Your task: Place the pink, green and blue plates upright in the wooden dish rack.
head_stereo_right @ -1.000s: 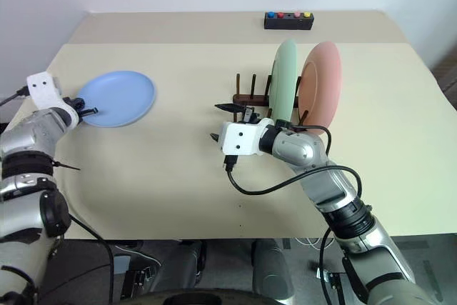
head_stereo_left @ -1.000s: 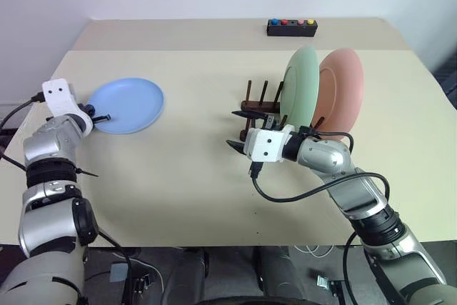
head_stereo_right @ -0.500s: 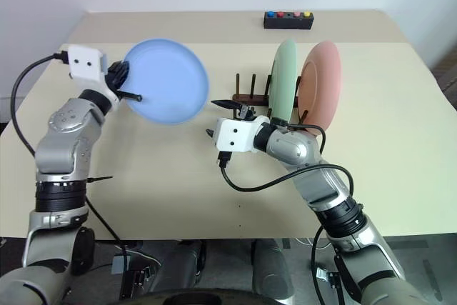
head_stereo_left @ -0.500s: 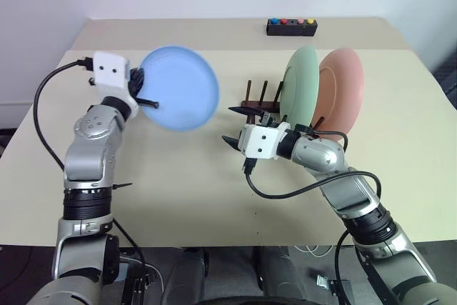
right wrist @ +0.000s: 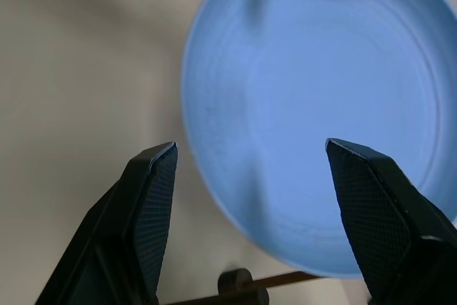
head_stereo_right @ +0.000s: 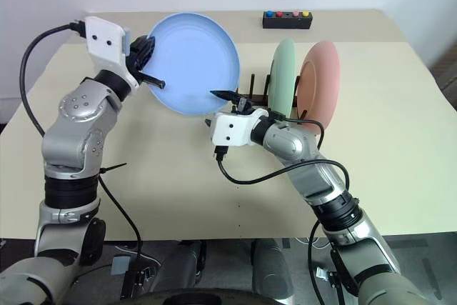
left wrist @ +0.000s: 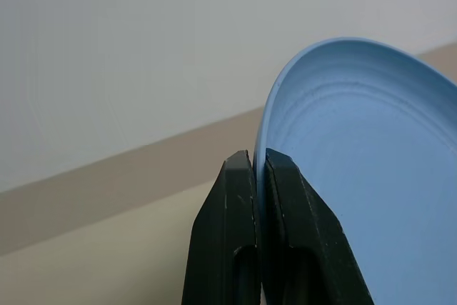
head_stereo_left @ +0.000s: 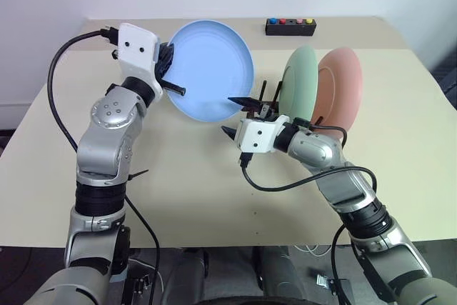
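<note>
Two plates, green (head_stereo_left: 300, 85) and pink (head_stereo_left: 341, 91), are seen upright in the rack (head_stereo_left: 258, 107). One blue plate (head_stereo_left: 211, 69) is held aloft by its rim in the clamped left claw (head_stereo_left: 169, 80). Right claw (head_stereo_left: 239, 115) is spread empty. Plate judged light, rigid, smooth; rim grip advised.

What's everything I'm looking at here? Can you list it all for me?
blue plate: one, light blue, held up on edge in the air, left of the rack.
green plate: one, pale mint, upright in the rack.
pink plate: one, salmon, upright in the rack, right of the green one.
wooden dish rack: one, dark brown, mid table.
button box: one, black with coloured buttons, far table edge.
table: one, beige.
left gripper: black fingers, shut on the blue plate's rim.
right gripper: black fingers, open, by the rack.
</note>
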